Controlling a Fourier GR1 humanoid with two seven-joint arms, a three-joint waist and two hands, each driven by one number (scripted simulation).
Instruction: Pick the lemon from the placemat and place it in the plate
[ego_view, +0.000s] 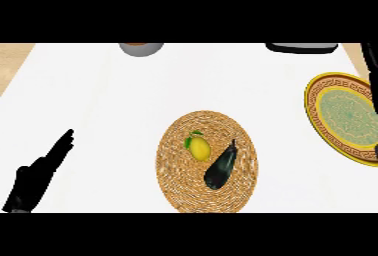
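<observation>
Left hand (37, 175): flat, fingers straight, holding nothing.
Lemon (198, 148): right of it, well apart, on placemat (181, 190), just beside eggplant (220, 167).
Plate (347, 117): farther right, partly cut off.
Step, judged: pick not begun; next, reach for lemon, clear of eggplant.
Right hand (368, 70): probably the dark strip at frame edge; pose unreadable.

Left robot hand (33, 180) open, straight fingers angled up-right.

Rough woven placemat (184, 186), glossy eggplant (220, 167)
</observation>
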